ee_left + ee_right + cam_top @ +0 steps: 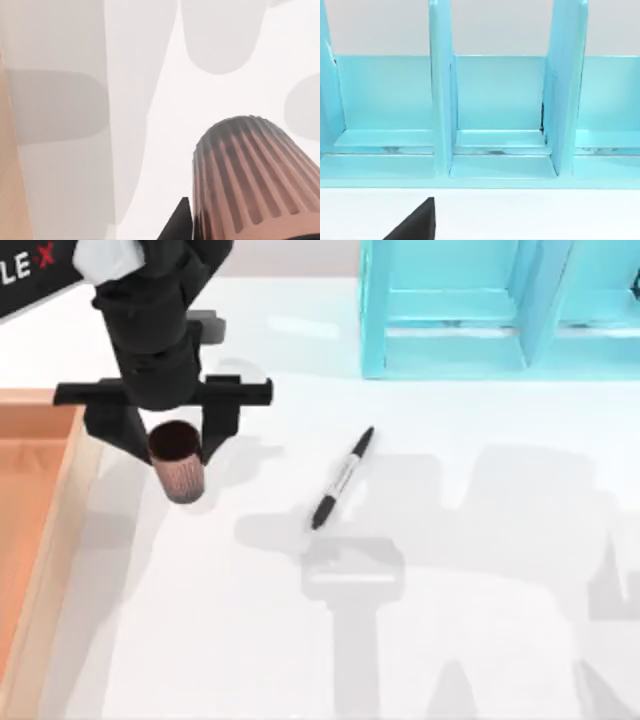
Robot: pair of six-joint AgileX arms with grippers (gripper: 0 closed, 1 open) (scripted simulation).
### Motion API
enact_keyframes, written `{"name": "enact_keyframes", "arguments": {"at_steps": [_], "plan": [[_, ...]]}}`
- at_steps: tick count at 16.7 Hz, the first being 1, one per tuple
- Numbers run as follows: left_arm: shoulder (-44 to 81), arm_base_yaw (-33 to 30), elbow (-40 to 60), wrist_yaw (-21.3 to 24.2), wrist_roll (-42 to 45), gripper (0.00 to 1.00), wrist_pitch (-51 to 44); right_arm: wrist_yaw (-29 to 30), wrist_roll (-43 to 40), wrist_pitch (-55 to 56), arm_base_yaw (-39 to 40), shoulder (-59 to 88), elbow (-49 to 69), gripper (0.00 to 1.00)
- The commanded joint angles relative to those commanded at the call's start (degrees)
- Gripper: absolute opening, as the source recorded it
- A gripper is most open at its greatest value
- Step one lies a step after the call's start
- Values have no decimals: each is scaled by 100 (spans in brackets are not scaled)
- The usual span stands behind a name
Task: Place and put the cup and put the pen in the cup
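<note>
You've got one cup at left-centre of the top view, one pen mid-frame, one turquoise rack upper right, one wooden tray on the left edge, one bench.

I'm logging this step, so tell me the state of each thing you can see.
cup: gripped at its rim by the left gripper, tilted.
pen: lying flat on the table, capped, apart from the cup.
turquoise rack: standing at the table's far side, compartments empty.
wooden tray: on the table's left.
</note>
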Motion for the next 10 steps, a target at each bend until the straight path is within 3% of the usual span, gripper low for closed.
{"name": "enact_keyframes", "arguments": {"at_steps": [10], "plan": [[141,-21,-738,-5,-3,0,880,0,0,0,0,0,0,100]]}}
